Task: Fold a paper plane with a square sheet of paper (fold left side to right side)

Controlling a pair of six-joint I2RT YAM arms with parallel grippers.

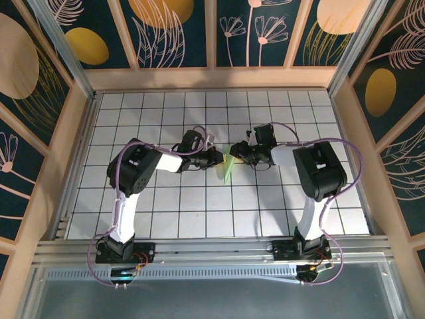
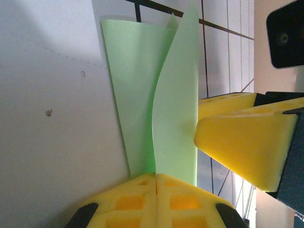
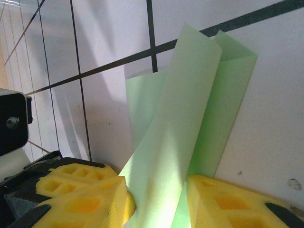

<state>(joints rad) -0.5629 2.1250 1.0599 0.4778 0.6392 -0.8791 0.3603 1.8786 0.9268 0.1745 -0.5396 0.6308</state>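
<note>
- Spanning the walled enclosure, the desk point(image 1: 166, 219) is a floor of white grid tiles with dark lines; panels point(image 1: 172, 33) painted with flowers stand round it
- The left arm point(image 1: 136, 169) and the right arm point(image 1: 319, 166) both bend inward from the near edge; they meet near the desk's middle
- The right hand point(image 1: 238, 153) has its yellow fingers point(image 3: 85, 194) spread apart; a raised flap of paper stands in the gap between them; seen from the left wrist, this hand point(image 2: 198, 116) sits just beside the flap's edge
- The left hand point(image 1: 218, 158) is pressed together; from its own wrist, the hand point(image 2: 156, 178) shows both tips meeting in one seam at the paper's side; whether any paper is caught in that seam cannot be told
- The pale-green paper plane point(image 1: 228, 171) lies between the two hands, near the middle of the desk; both halves stand up from the tiles, and one of them curls
</note>
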